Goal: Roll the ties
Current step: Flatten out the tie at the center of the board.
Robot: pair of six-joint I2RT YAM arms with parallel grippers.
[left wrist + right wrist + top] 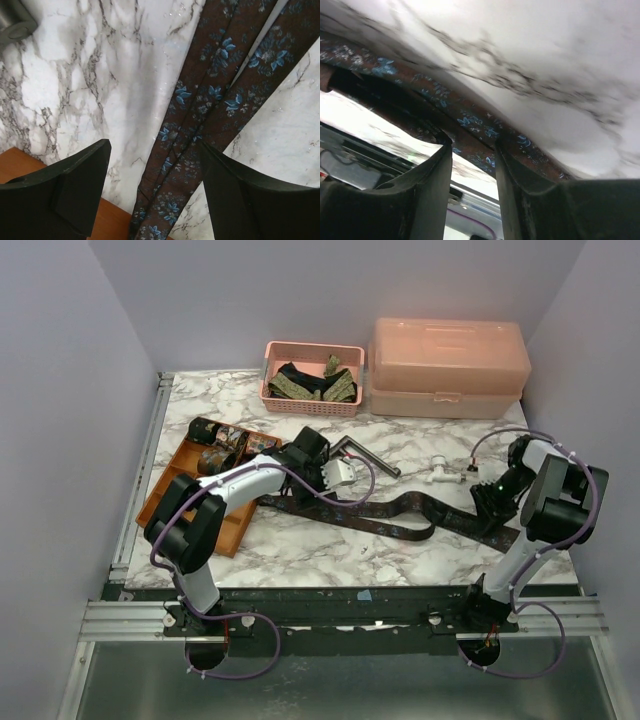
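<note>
Surface: white marble table (pixel 300 550) with grey veins, pale lilac walls (pixel 300 290) on three sides.
Brown tie: the brown tie (pixel 400 525) with small blue flowers lies flat across the middle of the table, from about 9 o'clock to 3 o'clock, doubled over on itself near the middle.
Left gripper: the left gripper (pixel 155 145) hangs over the 9 o'clock end of that strip, jaws wide apart, the doubled fabric on the marble between them.
Right gripper: the right gripper (pixel 472 147) is low at the 3 o'clock end, jaws fairly narrow with the tie between the tips; whether they pinch it I cannot tell.
Tray: orange tray (pixel 165 490) at 9 o'clock holds rolled ties (pixel 225 440).
Basket: pink basket (pixel 312 346) at 12 o'clock holds loose ties (pixel 315 385).
Box: closed pink box (pixel 445 365) at 1 o'clock.
Bar: grey metal bar (pixel 365 455) just past the table's centre.
</note>
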